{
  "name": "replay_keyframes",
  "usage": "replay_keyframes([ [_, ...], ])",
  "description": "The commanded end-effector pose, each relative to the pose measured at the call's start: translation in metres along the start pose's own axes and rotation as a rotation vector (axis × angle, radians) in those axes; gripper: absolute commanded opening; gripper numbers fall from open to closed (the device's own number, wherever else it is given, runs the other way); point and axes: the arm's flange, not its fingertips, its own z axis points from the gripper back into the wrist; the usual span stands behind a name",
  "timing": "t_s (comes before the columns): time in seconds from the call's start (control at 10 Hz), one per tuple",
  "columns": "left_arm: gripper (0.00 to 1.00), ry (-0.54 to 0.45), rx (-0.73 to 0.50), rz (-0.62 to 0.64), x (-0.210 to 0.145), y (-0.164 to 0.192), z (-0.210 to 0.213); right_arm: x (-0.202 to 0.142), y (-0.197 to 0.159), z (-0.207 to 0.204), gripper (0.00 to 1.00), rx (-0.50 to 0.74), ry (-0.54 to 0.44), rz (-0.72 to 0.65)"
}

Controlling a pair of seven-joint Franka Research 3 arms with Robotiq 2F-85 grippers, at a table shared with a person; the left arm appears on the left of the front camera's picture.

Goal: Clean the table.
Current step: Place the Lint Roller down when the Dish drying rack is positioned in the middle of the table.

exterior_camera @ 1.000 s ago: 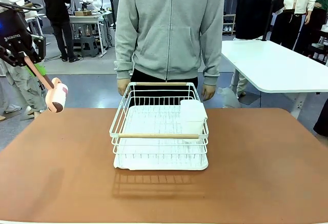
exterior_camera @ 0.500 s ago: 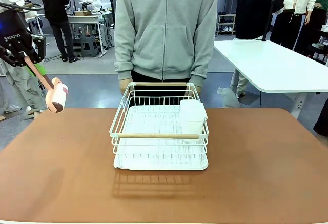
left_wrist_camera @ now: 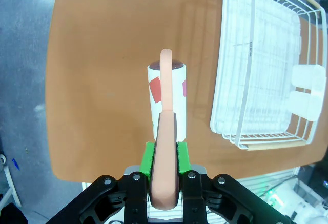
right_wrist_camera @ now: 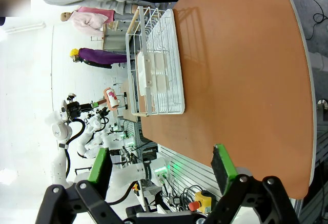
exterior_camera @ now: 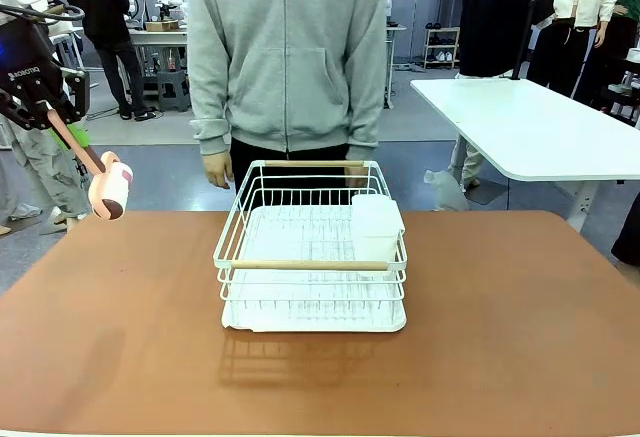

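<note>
Front view: left claw [exterior_camera: 72,137] gripping lint roller [exterior_camera: 108,189] above table [exterior_camera: 130,317] left edge.

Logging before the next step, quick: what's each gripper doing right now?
Left gripper: shut on the lint roller handle, held above the table.
Right gripper: open, holding nothing.

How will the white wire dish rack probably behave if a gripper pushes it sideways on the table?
The dish rack is open wire, so it is probably light and stiff. It sits on a flat white tray on the smooth table, so it would likely slide, not tip. The white containers inside may shift.
</note>
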Motion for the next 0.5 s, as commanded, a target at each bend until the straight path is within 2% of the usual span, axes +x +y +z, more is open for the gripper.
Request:
replay_keyframes([
  [0.0,0.21,-0.003,-0.008,-0.020,-0.0001,0.0024,0.0014,-0.0010,0.0047,0.0019,1.00,-0.011,0.000,-0.015],
  [0.4,0.21,-0.003,-0.008,-0.020,-0.0001,0.0024,0.0014,-0.0010,0.0047,0.0019,1.00,-0.011,0.000,-0.015],
])
